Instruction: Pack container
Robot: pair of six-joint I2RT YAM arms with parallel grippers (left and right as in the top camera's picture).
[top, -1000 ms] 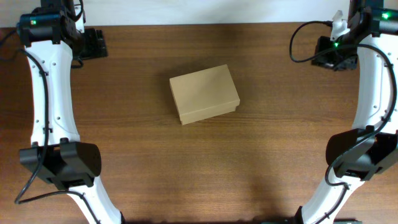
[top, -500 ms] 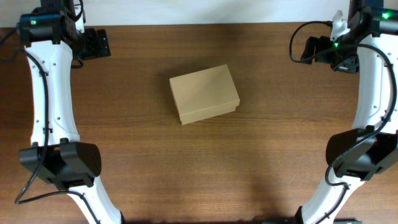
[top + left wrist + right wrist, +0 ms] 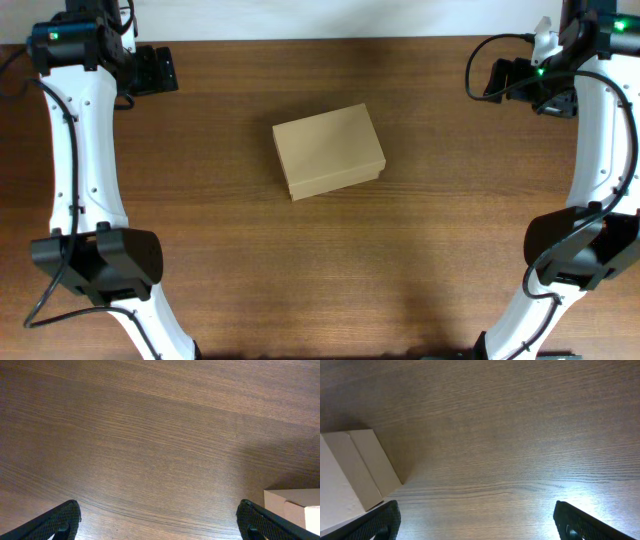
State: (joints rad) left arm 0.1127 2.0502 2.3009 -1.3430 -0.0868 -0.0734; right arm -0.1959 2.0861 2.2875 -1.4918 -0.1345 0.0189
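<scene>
Fingers (image 3: 56, 521) of the left gripper (image 3: 160, 527) stand wide apart above the table (image 3: 200, 220), holding nothing. The right gripper (image 3: 477, 522) is spread just as wide and is also empty. The box (image 3: 329, 150), its lid shut, sits slightly askew at the middle of the table, well apart from both grippers, which hang near the far corners. An edge of the box shows in each wrist view.
</scene>
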